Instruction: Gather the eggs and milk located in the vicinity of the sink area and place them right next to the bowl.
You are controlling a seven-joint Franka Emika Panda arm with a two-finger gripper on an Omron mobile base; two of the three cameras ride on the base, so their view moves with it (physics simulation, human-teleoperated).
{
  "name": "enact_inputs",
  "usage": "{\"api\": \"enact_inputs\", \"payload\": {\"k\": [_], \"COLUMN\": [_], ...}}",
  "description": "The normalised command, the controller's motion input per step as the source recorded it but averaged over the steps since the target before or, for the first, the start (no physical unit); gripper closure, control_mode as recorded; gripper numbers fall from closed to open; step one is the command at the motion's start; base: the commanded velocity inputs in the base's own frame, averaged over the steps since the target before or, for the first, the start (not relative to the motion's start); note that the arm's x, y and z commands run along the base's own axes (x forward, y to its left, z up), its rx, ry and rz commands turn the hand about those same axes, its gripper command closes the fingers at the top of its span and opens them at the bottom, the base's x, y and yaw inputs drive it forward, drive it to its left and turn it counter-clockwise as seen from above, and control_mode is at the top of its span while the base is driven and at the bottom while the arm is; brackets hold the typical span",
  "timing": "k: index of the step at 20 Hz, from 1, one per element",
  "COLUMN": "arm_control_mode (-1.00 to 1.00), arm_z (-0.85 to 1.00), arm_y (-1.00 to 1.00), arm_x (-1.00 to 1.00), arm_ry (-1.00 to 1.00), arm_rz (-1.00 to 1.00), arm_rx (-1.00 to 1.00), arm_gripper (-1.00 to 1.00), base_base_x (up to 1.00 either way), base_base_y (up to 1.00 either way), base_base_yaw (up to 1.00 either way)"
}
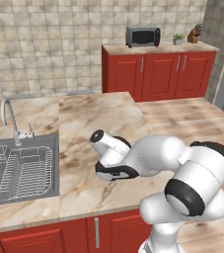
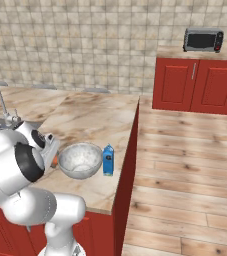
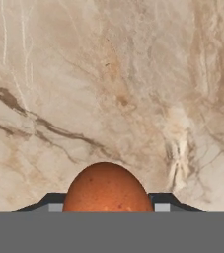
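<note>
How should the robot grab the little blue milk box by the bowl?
Pinch the milk carton across its flat blue sides, below the slanted blue top, coming straight down from above. It stands upright, and the bowl sits close beside it, so a sideways approach could bump the bowl.

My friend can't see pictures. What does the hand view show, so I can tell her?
A brown-orange egg sits between the gripper's two dark fingertips, which are shut on it at the bottom of the picture. Behind it stretches a beige marble counter with brown veins.
</note>
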Motion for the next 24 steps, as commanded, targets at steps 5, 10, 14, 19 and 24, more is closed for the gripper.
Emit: {"api": "enact_inputs", "payload": {"k": [5, 10, 14, 19, 24], "arm_control_mode": [-1.00, -1.00, -1.00, -1.00, -1.00], "arm_z": [-0.08, -0.01, 0.00, 0.03, 0.29], "arm_y": [0.00, 0.00, 0.00, 0.00, 0.01], "arm_x": [0.00, 0.00, 0.00, 0.00, -0.03], "arm_ry": [0.00, 0.00, 0.00, 0.00, 0.00], "arm_rz": [0.01, 0.02, 0.01, 0.01, 0.04], "arm_rx": [0.00, 0.00, 0.00, 0.00, 0.00], "arm_gripper": [1.00, 1.00, -1.00, -1.00, -1.00], "base_base_x": [0.00, 0.00, 0.00, 0.00, 0.00], "base_base_y": [0.00, 0.00, 0.00, 0.00, 0.00], "base_base_yaw": [0.00, 0.00, 0.00, 0.00, 0.00]}}
